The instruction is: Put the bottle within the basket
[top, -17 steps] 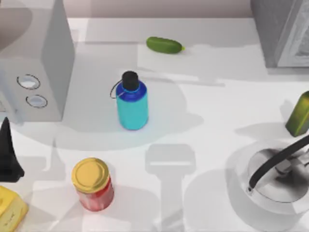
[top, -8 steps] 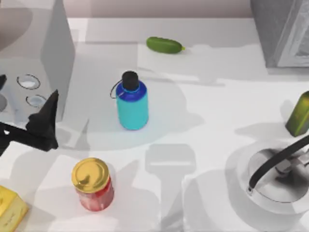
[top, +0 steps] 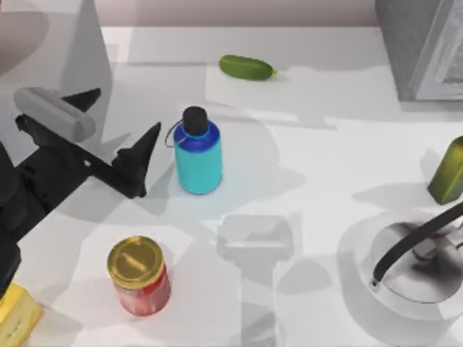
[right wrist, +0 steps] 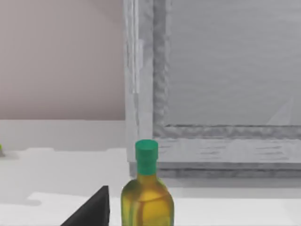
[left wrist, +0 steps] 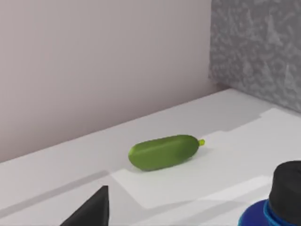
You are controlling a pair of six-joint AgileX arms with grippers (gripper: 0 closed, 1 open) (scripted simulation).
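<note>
The bottle (top: pixel 197 155) stands upright left of the table's middle, turquoise with a dark blue shoulder and black cap (left wrist: pixel 288 186). My left gripper (top: pixel 129 108) hangs open just left of it, apart from it, with nothing between its dark fingers (top: pixel 141 155). The basket (top: pixel 362 260), a pale round one with a black handle (top: pixel 416 242), sits at the front right. One dark fingertip (right wrist: pixel 94 209) of my right gripper shows in the right wrist view, facing an olive-green bottle (right wrist: pixel 147 197).
A cucumber (top: pixel 247 67) lies at the back centre. A red jar with a yellow lid (top: pixel 139 276) stands front left, a yellow block (top: pixel 16 318) in the front-left corner. Grey boxes stand at the back left (top: pixel 90 50) and back right (top: pixel 419 43). The olive-green bottle (top: pixel 448 172) is at the right edge.
My left arm has swung in from the left edge toward the bottle, its open fingers now close beside it. The bottle and the other things have not moved.
</note>
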